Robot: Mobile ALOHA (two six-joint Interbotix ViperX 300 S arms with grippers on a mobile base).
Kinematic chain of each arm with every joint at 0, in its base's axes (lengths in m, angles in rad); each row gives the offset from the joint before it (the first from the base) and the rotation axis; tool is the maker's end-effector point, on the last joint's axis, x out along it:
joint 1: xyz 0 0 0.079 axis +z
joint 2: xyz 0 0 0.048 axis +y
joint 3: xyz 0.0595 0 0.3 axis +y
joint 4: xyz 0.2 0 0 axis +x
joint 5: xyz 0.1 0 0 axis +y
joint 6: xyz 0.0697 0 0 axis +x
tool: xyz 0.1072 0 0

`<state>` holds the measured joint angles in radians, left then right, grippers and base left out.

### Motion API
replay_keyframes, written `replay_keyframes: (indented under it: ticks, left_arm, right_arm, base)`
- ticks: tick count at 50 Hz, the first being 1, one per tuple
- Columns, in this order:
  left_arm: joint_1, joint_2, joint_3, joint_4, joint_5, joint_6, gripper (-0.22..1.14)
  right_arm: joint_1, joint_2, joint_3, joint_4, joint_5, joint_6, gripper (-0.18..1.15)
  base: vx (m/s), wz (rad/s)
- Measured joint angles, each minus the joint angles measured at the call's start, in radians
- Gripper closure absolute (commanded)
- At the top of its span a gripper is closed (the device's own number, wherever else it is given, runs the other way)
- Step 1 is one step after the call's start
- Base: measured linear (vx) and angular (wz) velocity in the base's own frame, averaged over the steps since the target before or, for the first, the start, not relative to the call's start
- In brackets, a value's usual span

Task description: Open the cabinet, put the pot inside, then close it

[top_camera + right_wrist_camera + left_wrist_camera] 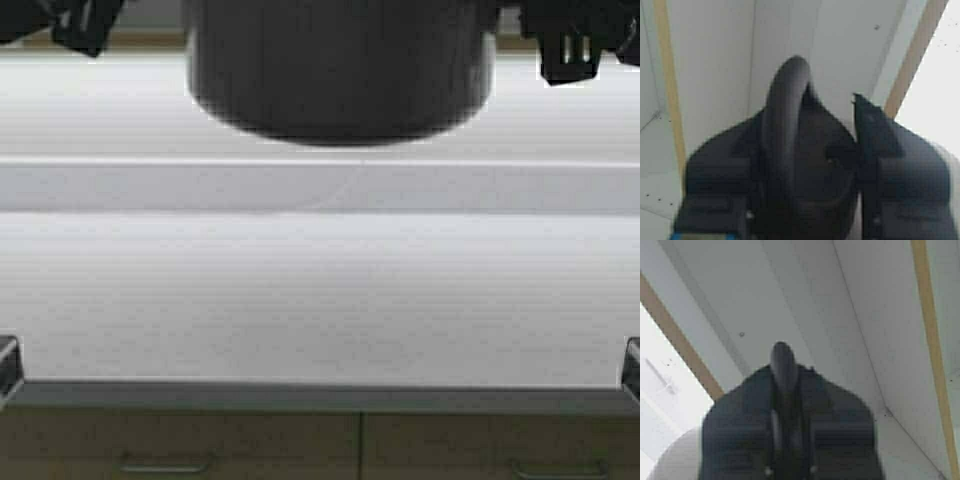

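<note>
Pot [340,70] hangs level between both arms above the white counter [320,290]. Left gripper [787,440] is clamped on one loop handle [782,365], right gripper [805,190] on the other [787,110]. White cabinet interior [805,300] lies straight ahead of both wrists.

Black left end effector [790,440], black right end effector [840,190], broad blocky fingers [900,170]
</note>
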<state>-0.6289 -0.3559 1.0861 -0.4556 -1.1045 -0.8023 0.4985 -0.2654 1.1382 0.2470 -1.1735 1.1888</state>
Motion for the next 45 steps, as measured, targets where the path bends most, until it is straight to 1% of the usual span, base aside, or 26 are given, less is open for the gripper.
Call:
replay_keyframes:
  ticks: [9, 21, 29, 38, 45]
  left_arm:
    - [0.002, -0.078, -0.086, -0.051, 0.15, 0.097, 0.88]
    - [0.005, -0.075, -0.23, -0.074, 0.261, 0.123, 0.88]
    - [0.029, -0.041, -0.321, -0.092, 0.344, 0.124, 0.88]
    - [0.061, -0.006, -0.383, -0.11, 0.407, 0.13, 0.88]
    - [0.069, 0.018, -0.408, -0.107, 0.423, 0.13, 0.88]
  right_arm:
    - [0.0, -0.069, -0.067, 0.006, 0.138, -0.005, 0.89]
    - [-0.005, -0.109, -0.216, 0.012, 0.31, -0.034, 0.89]
    - [-0.005, -0.117, -0.322, 0.034, 0.417, -0.103, 0.89]
    - [-0.008, -0.117, -0.394, 0.098, 0.497, -0.189, 0.89]
    - [-0.021, -0.115, -0.41, 0.124, 0.514, -0.213, 0.89]
  base:
    - [0.0, 0.0]
    - [0.0, 0.0]
    - [0.01, 0.0]
    - [0.0, 0.0]
    - [0.02, 0.0]
